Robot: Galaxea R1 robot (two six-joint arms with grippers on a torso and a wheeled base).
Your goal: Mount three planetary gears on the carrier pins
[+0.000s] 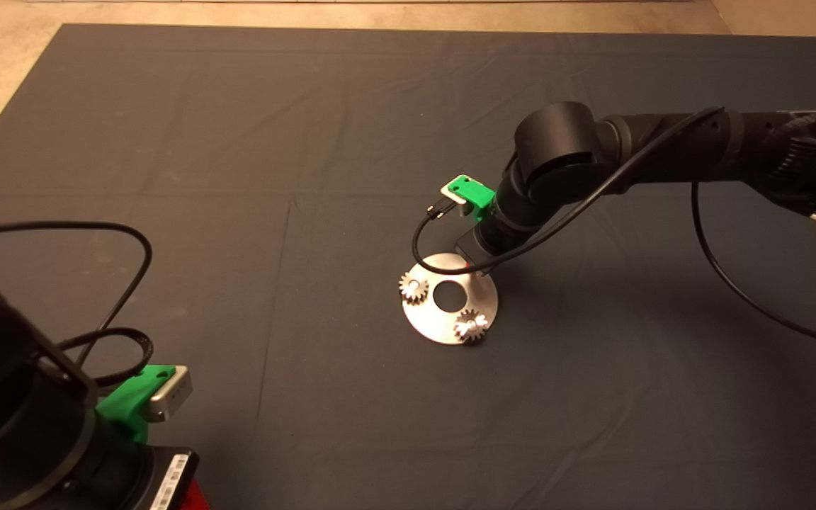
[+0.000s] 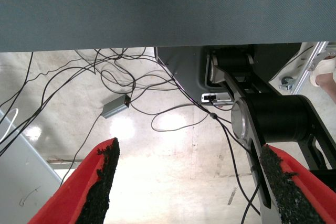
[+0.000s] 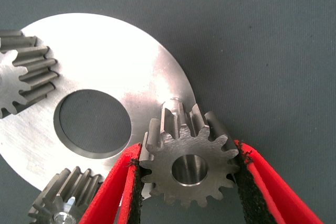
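Observation:
A round silver disc (image 1: 443, 322) with a large centre hole lies on the mat. Two planetary gears sit on carrier pins, one at the disc's left edge (image 1: 414, 288) and one at its near edge (image 1: 470, 326). My right gripper (image 1: 470, 265) hangs over the disc's far right edge. In the right wrist view it (image 3: 189, 153) is shut on the third gear (image 3: 189, 170), held by its teeth just above the disc (image 3: 105, 56). The bare pin (image 3: 173, 101) stands just beyond the held gear. My left gripper (image 2: 189, 182) is parked at the lower left, open and empty.
The dark mat (image 1: 238, 177) spreads around the disc on every side. The right arm's black cable (image 1: 422, 234) loops down beside the disc. Past the mat's edge, the left wrist view shows floor, tangled cables (image 2: 131, 87) and the robot's base.

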